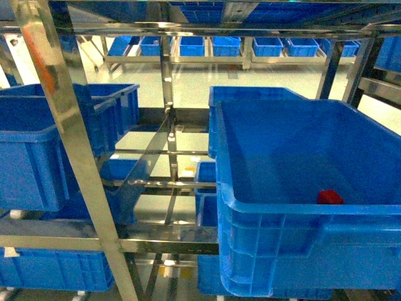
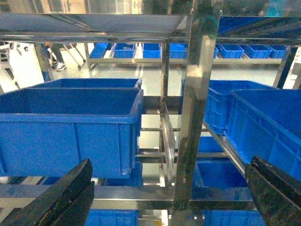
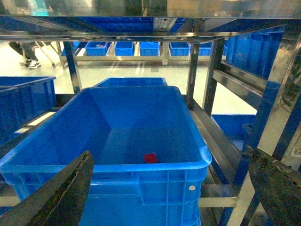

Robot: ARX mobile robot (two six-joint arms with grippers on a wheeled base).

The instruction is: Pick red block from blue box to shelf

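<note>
The red block [image 1: 329, 197] lies on the floor of a large blue ribbed crate [image 1: 282, 210] that stands on the shelf [image 1: 69, 144]. The right wrist view shows the red block [image 3: 150, 158] just behind the near rim of that crate [image 3: 141, 168]. My right gripper [image 3: 167, 193] is open and empty in front of the crate's near wall, short of the block. My left gripper [image 2: 169, 197] is open and empty too, facing a steel upright of the shelf [image 2: 197, 117]. The blue box is in view. Neither gripper shows in the head view.
Another blue crate [image 1: 37, 150] sits on the shelf to the left, seen closer in the left wrist view [image 2: 70, 127]. More crates [image 1: 56, 269] fill the tier below. A steel rail [image 1: 188, 28] runs overhead. A further row of bins [image 1: 225, 45] stands across the aisle.
</note>
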